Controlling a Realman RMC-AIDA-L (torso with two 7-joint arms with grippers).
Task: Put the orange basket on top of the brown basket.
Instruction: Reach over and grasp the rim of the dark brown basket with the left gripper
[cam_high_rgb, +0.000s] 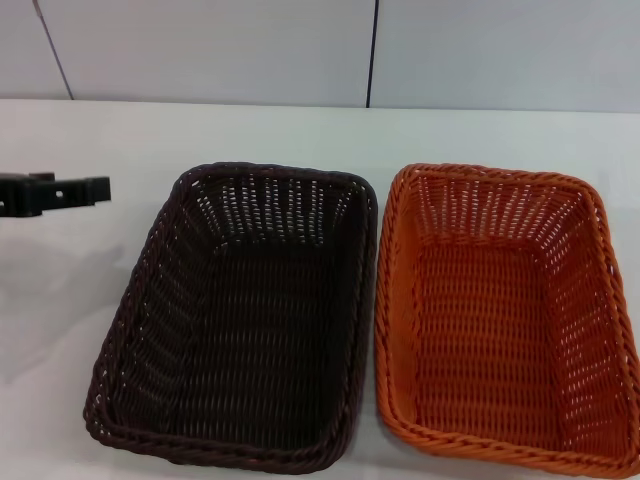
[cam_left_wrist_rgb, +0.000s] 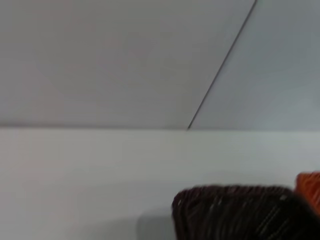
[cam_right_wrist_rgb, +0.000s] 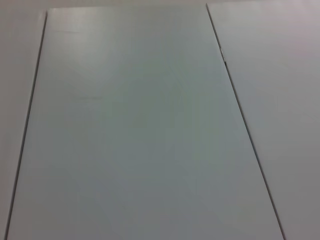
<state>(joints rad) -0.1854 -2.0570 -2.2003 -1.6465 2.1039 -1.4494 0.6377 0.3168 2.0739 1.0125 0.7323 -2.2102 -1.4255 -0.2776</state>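
The orange basket (cam_high_rgb: 505, 315) rests on the white table at the right of the head view, empty, its long side touching the brown basket (cam_high_rgb: 240, 310) in the middle. The brown basket is empty too. My left gripper (cam_high_rgb: 95, 190) hovers over the table to the left of the brown basket, level with its far corner and apart from it. In the left wrist view a corner of the brown basket (cam_left_wrist_rgb: 240, 212) shows, with a sliver of the orange basket (cam_left_wrist_rgb: 310, 187) behind it. My right gripper is out of view; its wrist view holds only pale wall panels.
The white table (cam_high_rgb: 300, 135) runs back to a pale panelled wall (cam_high_rgb: 200, 50). Bare tabletop lies behind both baskets and to the left of the brown one.
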